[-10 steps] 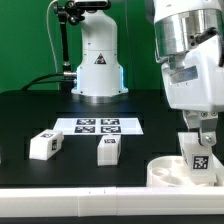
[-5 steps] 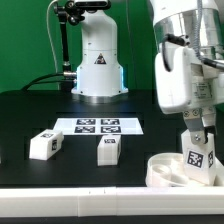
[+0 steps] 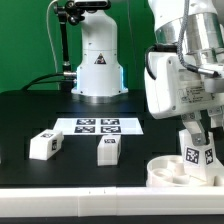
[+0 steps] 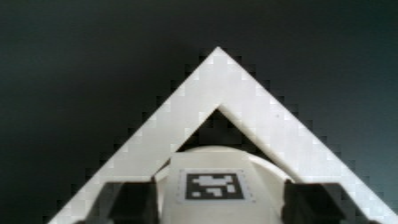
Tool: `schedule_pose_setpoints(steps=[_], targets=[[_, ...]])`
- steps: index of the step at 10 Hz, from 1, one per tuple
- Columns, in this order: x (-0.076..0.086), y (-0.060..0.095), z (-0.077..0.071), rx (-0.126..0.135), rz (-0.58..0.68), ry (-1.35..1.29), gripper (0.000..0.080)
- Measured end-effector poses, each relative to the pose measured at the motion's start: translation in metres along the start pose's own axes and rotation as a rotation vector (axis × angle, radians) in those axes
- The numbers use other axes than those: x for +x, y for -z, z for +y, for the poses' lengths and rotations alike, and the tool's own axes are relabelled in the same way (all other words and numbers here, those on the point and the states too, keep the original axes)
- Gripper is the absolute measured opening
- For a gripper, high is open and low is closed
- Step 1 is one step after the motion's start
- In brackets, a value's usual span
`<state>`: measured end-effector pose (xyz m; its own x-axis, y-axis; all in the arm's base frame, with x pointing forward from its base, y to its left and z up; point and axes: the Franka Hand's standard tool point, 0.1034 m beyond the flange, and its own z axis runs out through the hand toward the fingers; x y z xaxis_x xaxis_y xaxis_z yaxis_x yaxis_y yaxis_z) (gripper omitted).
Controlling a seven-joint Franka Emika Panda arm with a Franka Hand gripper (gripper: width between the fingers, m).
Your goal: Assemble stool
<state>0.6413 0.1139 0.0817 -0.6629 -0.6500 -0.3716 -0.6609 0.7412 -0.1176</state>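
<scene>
Stool seat [image 3: 162,176], a thick round white plastic disc, lies on the black desk [image 3: 70,172] in the lower right of the exterior view and runs to the frame's right edge. Over it the tool [image 3: 197,142] is clamped narrow on a small white rectangular leg block [image 3: 199,158], whose black-and-white square tag faces the camera. The held block hangs slightly tilted with its lower end over the seat's top; whether the two touch I cannot tell. The big white arm housing [image 3: 185,75] fills the upper right and hides the desk behind it. Two more tagged white leg blocks lie well apart from the seat: one [image 3: 108,150] at the lower centre, another [image 3: 44,144] at the lower left, lying aslant. Behind them the marker board [image 3: 98,126] lies flat. A white robot base [image 3: 98,62] stands at the upper centre before a green backdrop [image 3: 25,40]. In the wrist view the held block's tag shows between two dark fingers [image 4: 118,200], and a white A-shaped form [image 4: 178,110] lies on the dark desk beyond; what that form is I cannot tell
</scene>
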Motion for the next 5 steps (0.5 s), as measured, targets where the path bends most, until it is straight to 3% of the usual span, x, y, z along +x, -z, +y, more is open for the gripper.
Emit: schedule_pose_setpoints(steps=[1, 2, 3, 4, 5], targets=[[-0.001, 0.001, 0.000, -0.004, 0.001, 0.033, 0.0347], [-0.005, 0.007, -0.002, -0.019, -0.003, 0.107, 0.0561], [-0.008, 0.013, -0.005, -0.023, -0.011, 0.120, 0.0561], [-0.012, 0.018, -0.007, -0.021, -0.019, 0.154, 0.0635], [-0.018, 0.022, -0.003, -0.046, -0.012, 0.312, 0.0645]])
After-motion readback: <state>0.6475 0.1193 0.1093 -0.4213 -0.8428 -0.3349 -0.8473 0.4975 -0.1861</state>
